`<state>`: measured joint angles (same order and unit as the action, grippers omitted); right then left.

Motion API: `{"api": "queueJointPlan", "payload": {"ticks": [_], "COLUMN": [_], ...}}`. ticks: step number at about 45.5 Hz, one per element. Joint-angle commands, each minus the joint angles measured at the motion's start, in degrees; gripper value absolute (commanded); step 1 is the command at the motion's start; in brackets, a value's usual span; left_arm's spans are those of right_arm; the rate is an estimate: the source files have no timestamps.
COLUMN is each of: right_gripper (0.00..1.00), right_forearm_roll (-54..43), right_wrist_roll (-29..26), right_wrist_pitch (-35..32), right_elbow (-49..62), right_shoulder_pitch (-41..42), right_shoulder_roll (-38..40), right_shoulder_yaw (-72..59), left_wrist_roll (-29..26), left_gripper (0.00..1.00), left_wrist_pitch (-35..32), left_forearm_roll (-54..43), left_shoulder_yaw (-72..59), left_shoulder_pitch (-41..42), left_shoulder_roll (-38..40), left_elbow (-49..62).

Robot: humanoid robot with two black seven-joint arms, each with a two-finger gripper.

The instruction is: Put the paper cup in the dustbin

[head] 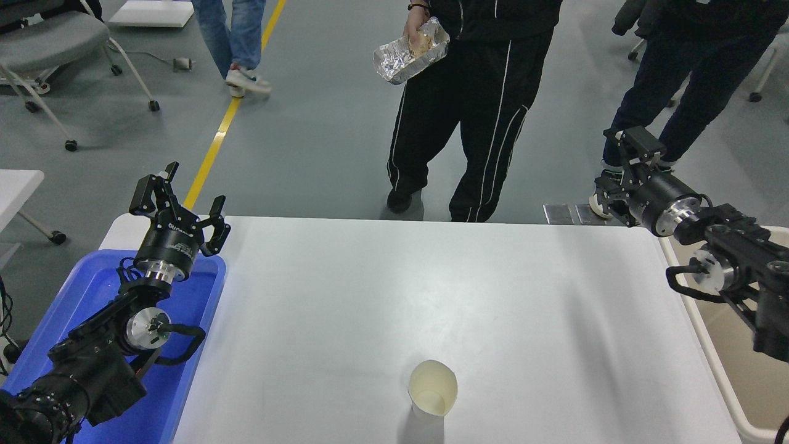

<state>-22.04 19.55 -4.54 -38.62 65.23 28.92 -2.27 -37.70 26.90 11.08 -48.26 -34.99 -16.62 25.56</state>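
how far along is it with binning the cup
Nothing looks done yet: the paper cup stands upright on the white table, untouched. In hand: the right claw is raised near the table's far right corner, holding nothing. Left: grasp the cup and drop it in the dustbin. The left claw sits over the blue tray.

One paper cup [433, 388], upright on one white table [394, 290]. One beige dustbin [733, 401] at the right edge, one blue tray [185, 370] at the left. Two black arms, so two grippers: left gripper [179, 200] and right gripper [619, 169]. Three people at the far side (only legs and part of a torso in view). One foil container [410, 52], held in one hand [414, 31]. One grey chair [55, 37], one yellow floor line [228, 117].
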Motion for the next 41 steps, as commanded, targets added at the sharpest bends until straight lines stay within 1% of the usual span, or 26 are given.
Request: {"api": "queueJointPlan", "payload": {"ticks": [1, 8, 16, 22, 27, 35, 41], "right_gripper": [0.99, 0.99, 0.99, 0.99, 0.99, 0.99, 0.99], "right_forearm_roll": [-0.7, -1.8, -10.6, -18.6, -23.5, -26.4, -26.5], "right_wrist_roll": [0.0, 0.0, 0.0, 0.1, 0.1, 0.1, 0.2], "right_wrist_pitch": [-1.4, -5.8, -10.7, -15.7, -18.0, -20.3, -20.5], "right_elbow": [-0.1, -0.2, -2.7, -8.1, -13.4, -18.1, -21.9], "right_shoulder_pitch": [19.0, 24.7, 28.4, 30.7, 32.2, 32.2, 31.5], "right_shoulder_roll": [-3.9, -10.1, -15.9, -17.1, -17.2, -18.9, -19.6], "right_shoulder_yaw": [-27.2, -33.2, -37.9, -38.2, -38.2, -39.6, -41.5], "left_wrist_roll": [0.0, 0.0, 0.0, 0.0, 0.0, 0.0, 0.0], "left_gripper": [1.00, 1.00, 1.00, 1.00, 1.00, 1.00, 1.00], "left_wrist_pitch": [0.0, 0.0, 0.0, 0.0, 0.0, 0.0, 0.0], "left_forearm_roll": [0.0, 0.0, 0.0, 0.0, 0.0, 0.0, 0.0], "left_shoulder_yaw": [0.0, 0.0, 0.0, 0.0, 0.0, 0.0, 0.0], "left_shoulder_pitch": [0.0, 0.0, 0.0, 0.0, 0.0, 0.0, 0.0], "left_shoulder_roll": [0.0, 0.0, 0.0, 0.0, 0.0, 0.0, 0.0], "left_elbow": [0.0, 0.0, 0.0, 0.0, 0.0, 0.0, -0.1]}}
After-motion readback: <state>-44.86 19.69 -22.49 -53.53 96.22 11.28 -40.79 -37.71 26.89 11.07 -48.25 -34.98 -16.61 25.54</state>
